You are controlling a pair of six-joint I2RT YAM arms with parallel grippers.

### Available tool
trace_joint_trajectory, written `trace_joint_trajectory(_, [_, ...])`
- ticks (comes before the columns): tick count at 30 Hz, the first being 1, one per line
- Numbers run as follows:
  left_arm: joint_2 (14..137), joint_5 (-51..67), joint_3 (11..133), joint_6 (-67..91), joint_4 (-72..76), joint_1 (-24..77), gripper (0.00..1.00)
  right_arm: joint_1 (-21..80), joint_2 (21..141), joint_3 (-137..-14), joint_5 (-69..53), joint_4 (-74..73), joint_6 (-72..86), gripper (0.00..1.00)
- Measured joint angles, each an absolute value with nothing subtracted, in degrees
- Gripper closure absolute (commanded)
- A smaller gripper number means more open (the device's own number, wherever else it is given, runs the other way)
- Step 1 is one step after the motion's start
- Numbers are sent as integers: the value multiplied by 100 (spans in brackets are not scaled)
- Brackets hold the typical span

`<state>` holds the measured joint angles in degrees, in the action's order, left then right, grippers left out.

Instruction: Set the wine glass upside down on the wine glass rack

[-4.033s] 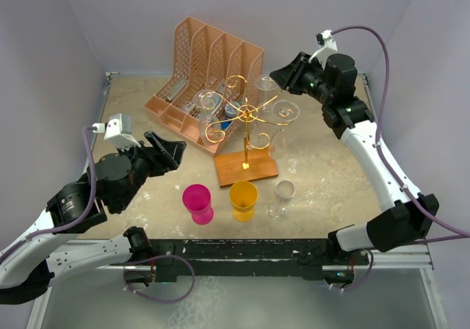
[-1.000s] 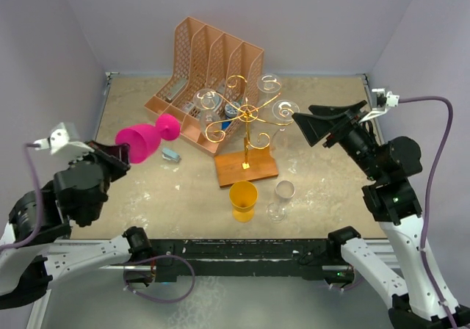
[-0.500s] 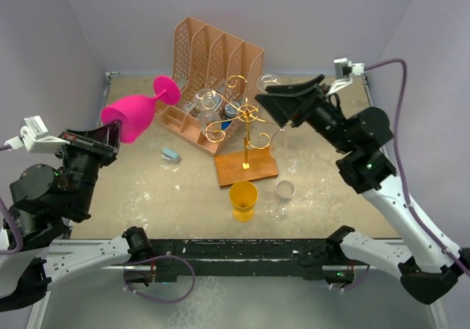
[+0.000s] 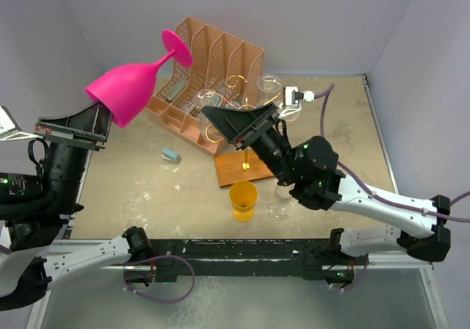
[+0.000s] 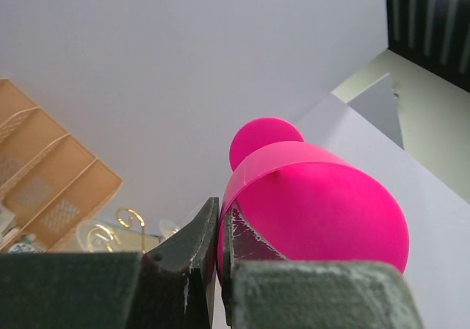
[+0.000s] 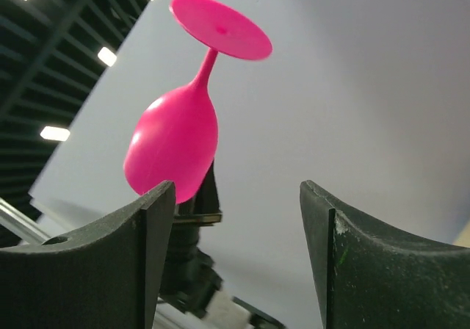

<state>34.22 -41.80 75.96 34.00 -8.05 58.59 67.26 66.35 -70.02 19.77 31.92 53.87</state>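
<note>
The pink wine glass [image 4: 125, 90] is held high over the table's left side, tilted, foot uppermost and rim lowest. My left gripper [image 4: 103, 120] is shut on its rim; in the left wrist view the fingers [image 5: 194, 237] pinch the bowl wall of the glass [image 5: 316, 197]. The wine glass rack [image 4: 236, 169], gold wire on a brown base, stands mid-table, partly hidden behind my right gripper [image 4: 224, 127]. That gripper is open with nothing in it, facing left toward the glass [image 6: 176, 149], which is well apart from its jaws [image 6: 239, 186].
A peach slotted organizer [image 4: 213, 57] stands behind the rack. Clear glasses [image 4: 268, 87] hang on the rack's arms. A yellow cup [image 4: 243, 199] and a clear wine glass [image 4: 281, 197] stand in front of the base. A small grey-blue object [image 4: 171, 155] lies left of it.
My left arm has lifted the pink glass higher and turned its foot upward. My right arm has swung left and up across the rack, its jaws slightly narrower.
</note>
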Motion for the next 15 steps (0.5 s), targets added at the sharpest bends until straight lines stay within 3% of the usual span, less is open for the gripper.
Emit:
trace_joint_trajectory(10, [3533,-3411,7120,3378,-167,5859,100,7212,7310,-7349,3074,4084,6495,34])
trace_joint_trajectory(15, [3533,-3291,6945,3380,-32,5859,100,7238,7599,-7714,3291,4204,6781,42])
